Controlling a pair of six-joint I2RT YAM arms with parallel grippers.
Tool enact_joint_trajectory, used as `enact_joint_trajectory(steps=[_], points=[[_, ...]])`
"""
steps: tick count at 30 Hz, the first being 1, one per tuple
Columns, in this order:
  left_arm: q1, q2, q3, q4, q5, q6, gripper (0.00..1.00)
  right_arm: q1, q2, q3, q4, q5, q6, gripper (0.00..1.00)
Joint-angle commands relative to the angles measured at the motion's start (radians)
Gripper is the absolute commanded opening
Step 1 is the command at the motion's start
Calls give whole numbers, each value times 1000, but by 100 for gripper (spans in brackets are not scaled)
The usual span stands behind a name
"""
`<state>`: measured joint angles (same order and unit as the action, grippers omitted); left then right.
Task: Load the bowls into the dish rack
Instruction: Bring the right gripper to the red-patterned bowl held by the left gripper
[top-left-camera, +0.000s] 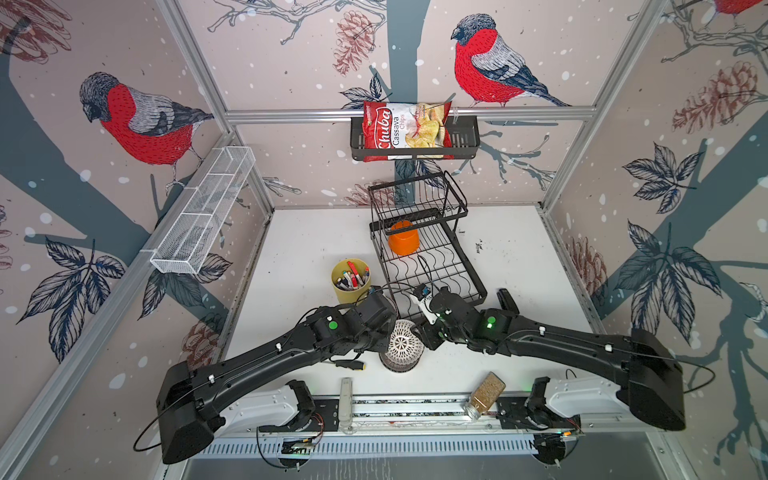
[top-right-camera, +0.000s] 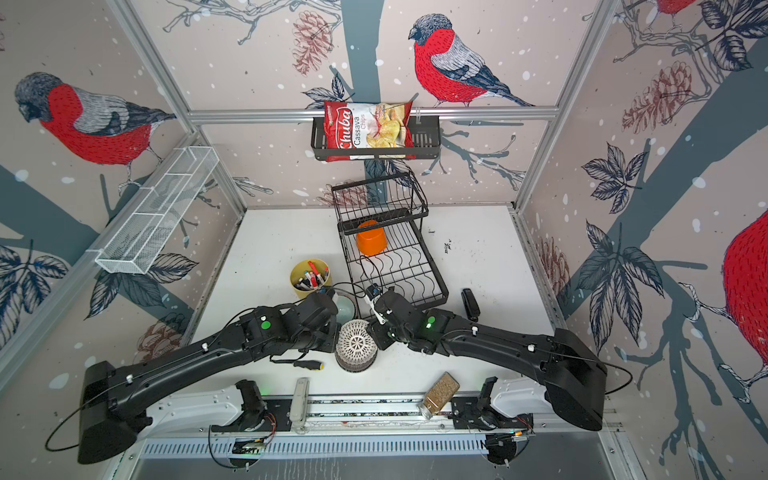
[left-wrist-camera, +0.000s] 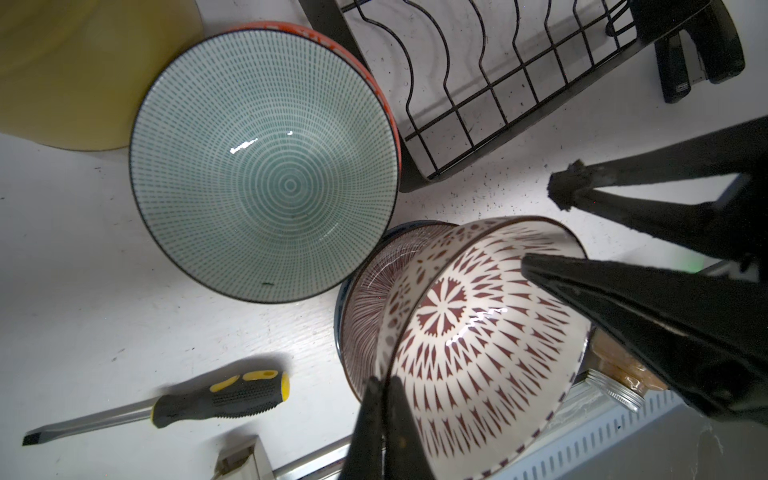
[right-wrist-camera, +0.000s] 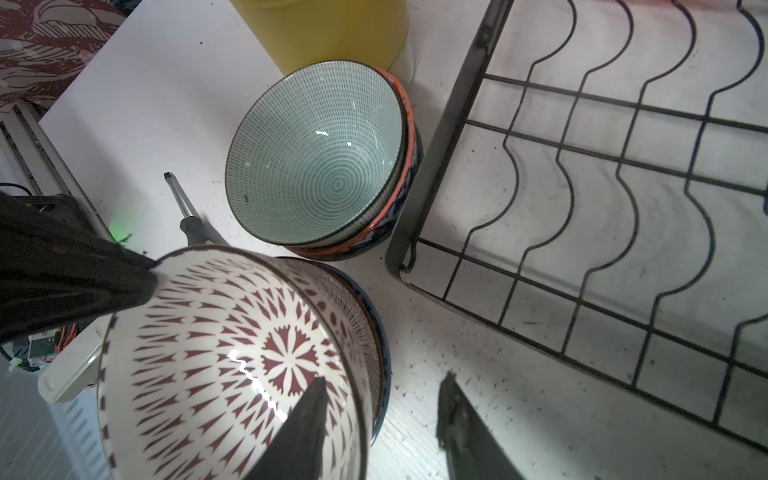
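- Found lattice bowl (left-wrist-camera: 478, 332) tilted over the striped bowl (left-wrist-camera: 370, 299), near the tabletop's front edge, rim pinched in the left gripper (left-wrist-camera: 382, 384).
- Noted right gripper (right-wrist-camera: 384, 380) spread astride the opposite rim, not clamped.
- Judged liable to slip onto the striped bowl if released on so thin a pinch.
- May knock teal bowl (right-wrist-camera: 320, 158) just beside, or yellow cup (top-left-camera: 351, 291) behind it.
- Leaves front rows of dish rack (right-wrist-camera: 449, 124) bare, with orange bowl (top-left-camera: 403, 245) at its back.

Yellow cup of markers (top-left-camera: 351, 280), upright on counter (top-left-camera: 519, 249); black-and-yellow flathead screwdriver (left-wrist-camera: 220, 399), lying flat; Chuba cassava chips bag (top-left-camera: 405, 129) in black wall basket (top-left-camera: 465, 141); white mesh shelf (top-left-camera: 203, 212); grain-filled jar (top-left-camera: 486, 395), on its side.
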<state>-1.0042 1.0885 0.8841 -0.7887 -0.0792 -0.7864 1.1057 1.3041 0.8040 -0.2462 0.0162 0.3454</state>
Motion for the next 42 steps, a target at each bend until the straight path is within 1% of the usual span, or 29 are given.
enact_joint_trajectory(steps=[1, 8, 13, 14, 17, 21, 22, 24, 26, 27, 30, 31, 34, 37, 39, 42], points=[[-1, -9, -4, 52, -7, -4, 0, 5, 20, 15, 17, 1, 11, 41], [-1, -17, -17, 60, -7, -8, 0, 11, 34, 27, 22, 7, 15, 19], [-1, -23, -17, 64, -12, -8, 0, 12, 31, 32, 22, 18, 16, 7], [-1, -25, -18, 62, -13, -9, 0, 12, 29, 33, 21, 19, 16, 4], [-1, -30, -17, 62, -27, -14, 0, 14, 28, 38, 19, 21, 16, 0], [1, -39, -15, 75, -37, -5, 0, 18, 14, 46, 18, 26, 18, 0], [2, -41, -14, 77, -42, -5, 4, 19, 8, 48, 18, 30, 18, 0], [1, -46, -9, 78, -53, -5, 28, 18, -4, 51, 13, 47, 22, 0], [1, -57, -9, 90, -77, 0, 40, 18, -21, 55, 10, 73, 24, 0], [3, -63, -8, 97, -91, 4, 49, 18, -28, 54, 9, 90, 25, 0], [20, -76, 16, 107, -119, 21, 69, 16, -45, 69, -8, 133, 23, 0], [27, -79, 29, 110, -127, 30, 77, 14, -47, 79, -23, 158, 27, 0], [57, -84, 55, 142, -134, 69, 96, 8, -46, 100, -50, 228, 29, 0], [94, -91, 60, 200, -122, 104, 97, -18, -46, 121, -73, 296, 38, 0], [121, -98, 57, 244, -110, 127, 97, -40, -75, 133, -86, 339, 46, 0], [148, -110, 55, 300, -114, 163, 97, -79, -80, 139, -85, 411, 57, 0]])
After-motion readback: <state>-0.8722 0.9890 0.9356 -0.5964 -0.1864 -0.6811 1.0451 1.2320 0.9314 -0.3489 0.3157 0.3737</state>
